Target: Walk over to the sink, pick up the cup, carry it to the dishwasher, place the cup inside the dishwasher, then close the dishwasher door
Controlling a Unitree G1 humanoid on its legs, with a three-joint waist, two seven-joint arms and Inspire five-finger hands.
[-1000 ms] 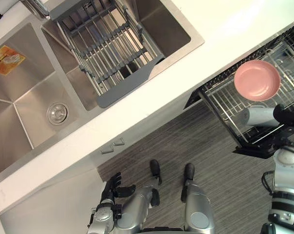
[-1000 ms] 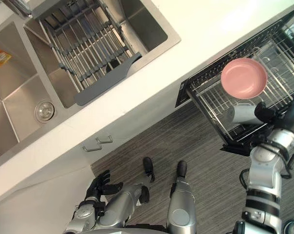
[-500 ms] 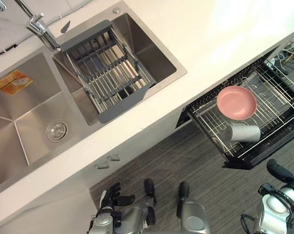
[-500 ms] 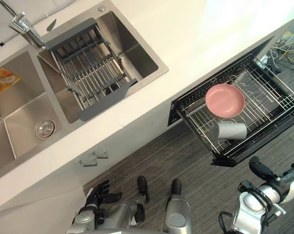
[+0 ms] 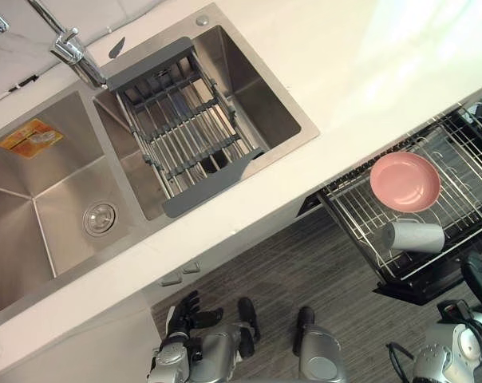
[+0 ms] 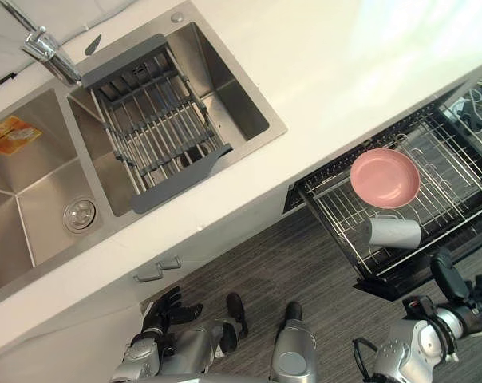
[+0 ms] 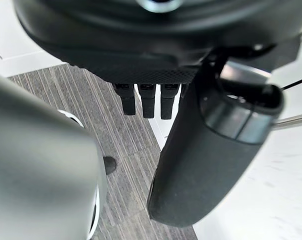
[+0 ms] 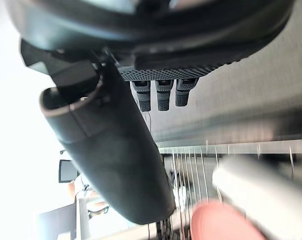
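A grey cup [image 5: 414,236] lies on its side in the pulled-out wire rack [image 6: 337,215] of the dishwasher, just in front of a pink plate [image 5: 405,182]. My right hand [image 6: 444,275] hangs open below the rack's dark front edge, apart from the cup and holding nothing. In the right wrist view the cup [image 8: 261,185] and the pink plate [image 8: 221,220] show past the straight fingers [image 8: 158,95]. My left hand [image 5: 185,313] hangs open low beside the white cabinet, with nothing in it.
A double steel sink holds a grey drain rack [image 5: 185,136] under a tap [image 5: 69,48]. An orange label [image 5: 29,137] lies in the left basin. The white counter [image 5: 369,72] runs above the dishwasher. Grey plank floor [image 5: 305,263] lies in front.
One second ago my right hand was at the cup in the rack. It has pulled back past the rack's front edge. The camera has shifted too.
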